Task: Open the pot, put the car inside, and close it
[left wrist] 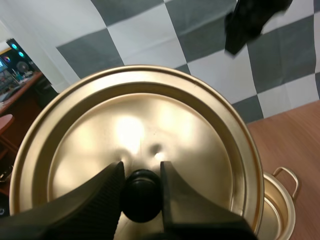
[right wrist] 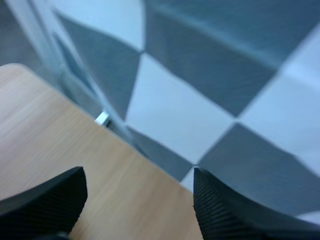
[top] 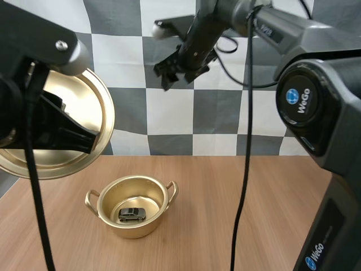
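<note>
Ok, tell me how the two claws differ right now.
The left claw is shut on the black knob of the lid; the right claw is open and holds nothing. The left claw holds the lid up, left of the pot; the right claw hangs high over the table's far edge. Both are black, two-fingered and off the table.

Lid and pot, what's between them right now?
Nothing: in the high view only bare table separates the lid, held up by the left gripper, from the open pot with the car inside.
</note>
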### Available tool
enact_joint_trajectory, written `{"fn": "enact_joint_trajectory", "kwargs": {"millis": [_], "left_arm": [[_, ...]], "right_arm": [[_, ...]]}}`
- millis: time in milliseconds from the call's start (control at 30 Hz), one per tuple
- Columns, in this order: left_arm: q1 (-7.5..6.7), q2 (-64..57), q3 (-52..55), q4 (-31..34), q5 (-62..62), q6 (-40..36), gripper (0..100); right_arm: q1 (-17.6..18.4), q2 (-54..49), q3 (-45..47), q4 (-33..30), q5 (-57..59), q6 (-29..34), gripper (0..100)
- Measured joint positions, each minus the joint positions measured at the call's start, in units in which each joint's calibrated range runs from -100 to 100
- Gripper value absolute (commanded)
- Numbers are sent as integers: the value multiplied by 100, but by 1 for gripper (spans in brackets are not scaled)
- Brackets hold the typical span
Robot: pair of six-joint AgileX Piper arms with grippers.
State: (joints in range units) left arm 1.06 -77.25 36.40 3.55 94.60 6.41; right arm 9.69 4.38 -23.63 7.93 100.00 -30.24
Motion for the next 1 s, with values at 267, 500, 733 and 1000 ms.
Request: {"fn": "enact_joint_trajectory", "kwargs": {"millis": [267,500,733,1000], "left_arm": [[0,964,1211,-884,-1766,376,0],[0,1970,1287,-1593,-1992,575,0],[0,3058,1287,-1632,-1885,575,0],[0,4000,1287,-1808,-1667,711,0]], "right_arm": [[-361,-1571,-220,-303,0,114,100],[-361,-2747,-220,-219,0,114,100],[-361,-3982,-220,-219,0,114,100],[-361,-4450,217,-219,0,114,100]]}}
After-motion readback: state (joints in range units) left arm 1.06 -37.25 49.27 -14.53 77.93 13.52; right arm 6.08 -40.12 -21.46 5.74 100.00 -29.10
